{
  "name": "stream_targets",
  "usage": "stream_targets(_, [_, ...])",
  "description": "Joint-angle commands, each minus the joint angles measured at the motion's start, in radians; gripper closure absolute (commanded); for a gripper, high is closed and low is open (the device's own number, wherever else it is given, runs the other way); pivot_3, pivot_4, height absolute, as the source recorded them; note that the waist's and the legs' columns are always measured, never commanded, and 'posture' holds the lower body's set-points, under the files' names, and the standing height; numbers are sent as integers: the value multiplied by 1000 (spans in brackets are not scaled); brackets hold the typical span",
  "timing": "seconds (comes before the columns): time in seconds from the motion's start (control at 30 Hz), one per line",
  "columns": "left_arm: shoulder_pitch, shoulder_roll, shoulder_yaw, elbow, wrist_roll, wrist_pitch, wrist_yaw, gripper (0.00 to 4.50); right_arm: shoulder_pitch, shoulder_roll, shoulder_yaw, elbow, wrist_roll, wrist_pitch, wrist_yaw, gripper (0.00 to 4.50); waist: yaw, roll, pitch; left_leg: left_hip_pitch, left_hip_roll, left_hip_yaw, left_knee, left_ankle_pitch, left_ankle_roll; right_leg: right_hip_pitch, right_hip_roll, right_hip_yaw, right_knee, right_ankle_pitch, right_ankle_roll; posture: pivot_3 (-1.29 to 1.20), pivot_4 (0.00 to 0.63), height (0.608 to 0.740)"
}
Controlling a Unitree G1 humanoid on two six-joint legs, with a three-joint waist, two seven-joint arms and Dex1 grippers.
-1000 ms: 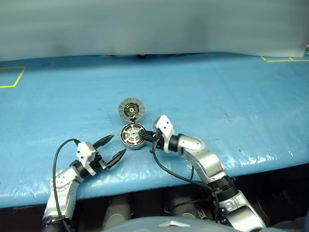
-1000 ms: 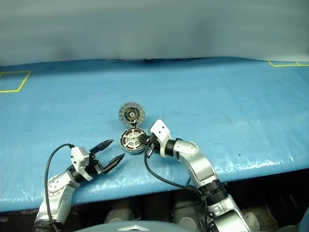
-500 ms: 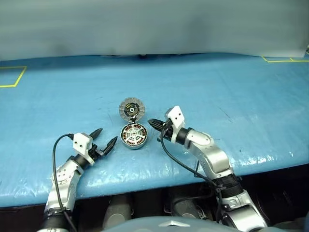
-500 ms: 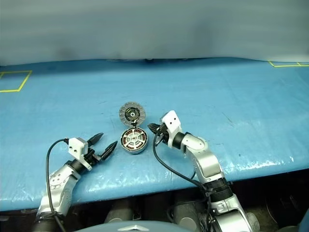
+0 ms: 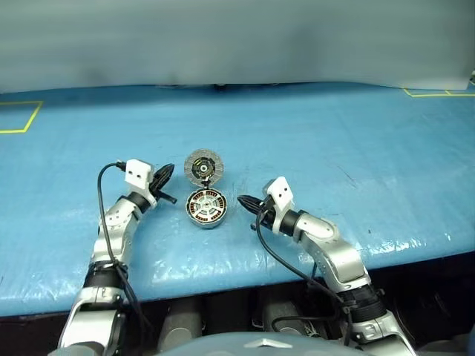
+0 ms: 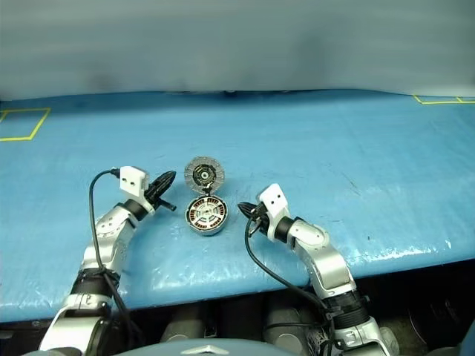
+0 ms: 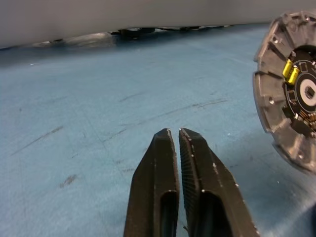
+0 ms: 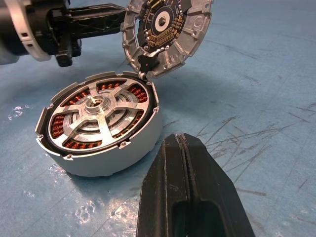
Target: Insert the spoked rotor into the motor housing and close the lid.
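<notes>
While the blue table (image 5: 356, 133) stretches wide from near edge to far wall, the task's parts sit together a little left of its middle. Yellow tape lines (image 5: 18, 119) mark the far left corner of the surface, and another set shows at the far right.

Of the two arms, the right one reaches in from the near right, its gripper (image 5: 245, 200) pointing left toward the parts, just right of the motor housing and not touching it. Its jaws are pressed together on nothing, as the right wrist view (image 8: 185, 148) shows plainly. The left arm comes up from the near left; the left gripper (image 5: 166, 175) points right, its tip near the left edge of the lid, apart from it. Its jaws are likewise closed and empty, the two ribbed fingers (image 7: 160, 163) meeting at the tips.

The motor housing (image 5: 205, 207) lies flat on the table, open at the top. The spoked rotor (image 8: 101, 111) sits inside it, silver spokes over the copper windings. The lid (image 5: 202, 167) stands tilted up at the housing's far edge, joined by a small black hinge (image 8: 146, 63), its dark inner face toward the camera.
</notes>
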Motion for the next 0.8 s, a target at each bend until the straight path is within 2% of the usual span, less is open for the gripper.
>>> stream_targets(0.03, [-81, 7, -15, 82, 43, -30, 16, 4406, 0, 3, -14, -53, 6, -9, -16, 4500, 0, 0, 0, 0, 0, 0, 0, 0, 0, 0, 0, 0, 0, 0, 0, 0, 150, 740])
stream_targets(0.17, [-173, 13, -30, 195, 75, -59, -2, 4406, 5, -1, -19, -65, 8, -9, -26, 4500, 0, 0, 0, 0, -1, -1, 0, 0, 0, 0, 0, 0, 0, 0, 0, 0, 150, 740])
stream_targets(0.3, [-232, -13, -21, 227, -8, -91, -191, 4406, 13, 1, -13, -63, 3, -15, -34, 4500, 0, 0, 0, -1, 0, -1, 0, 0, 0, 0, 0, -1, -1, 0, 1, 0, 150, 740])
stream_targets(0.4, [-240, -35, -4, 178, -140, -36, -432, 4406, 15, 7, -11, -63, 2, -16, -42, 4500, 0, 0, 0, -1, 0, -1, 0, 0, 0, 0, 0, -1, -1, 0, 0, 0, 150, 740])
stream_targets(0.47, [-238, -28, -13, 149, -176, 5, -522, 4406, 15, 9, -12, -63, 0, -18, -49, 4500, -1, 0, 0, -1, 0, -1, 1, 0, 0, 1, 0, -1, -1, 0, 0, 0, 150, 740])
stream_targets(0.67, [-234, 3, -22, 129, -177, 52, -603, 4406, 15, 12, -23, -59, 0, -22, -69, 4500, -3, 0, 0, -1, 0, -1, 3, 0, 0, 1, 1, -1, 0, 0, 0, 0, 150, 740])
stream_targets(0.8, [-189, 38, -77, 48, -167, 141, -696, 4406, 10, 14, -34, -53, -12, -29, -96, 4500, -2, 0, 0, -1, 0, -2, 4, 0, 1, 2, 0, -1, 0, 0, 0, 0, 150, 740])
